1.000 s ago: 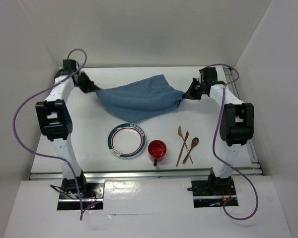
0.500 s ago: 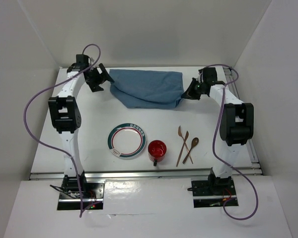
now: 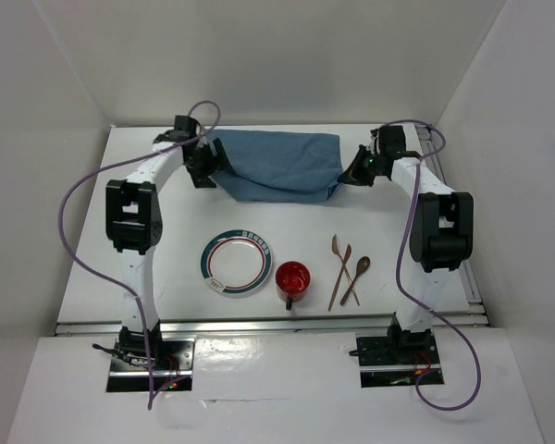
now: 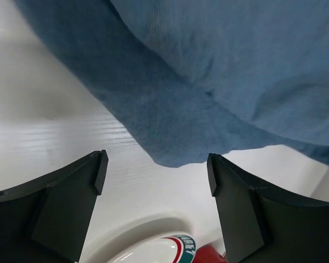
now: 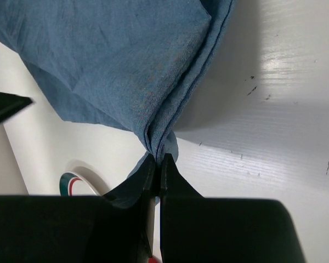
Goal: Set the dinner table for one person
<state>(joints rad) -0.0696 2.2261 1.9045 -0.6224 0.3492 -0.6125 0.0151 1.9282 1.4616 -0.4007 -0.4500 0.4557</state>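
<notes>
The dinner table (image 3: 287,227) is the wide white top that fills the middle of the overhead view, with both arm bases at its near edge. A blue cloth placemat (image 3: 277,165) lies rumpled and partly doubled over on the table's far part, between the two grippers. The left gripper (image 4: 156,164) sits at the cloth's left edge with its fingers spread wide and nothing between them. In the left wrist view the cloth's hem lies just beyond the fingertips, apart from them. The right gripper (image 5: 158,161) is pressed together on the cloth's right corner, and the fabric gathers into a fold where the jaws pinch it. Nearer the bases, a plate (image 3: 236,263) with a coloured rim, a red cup (image 3: 292,280) and a few wooden utensils (image 3: 347,268) lie in a row from left to right.
</notes>
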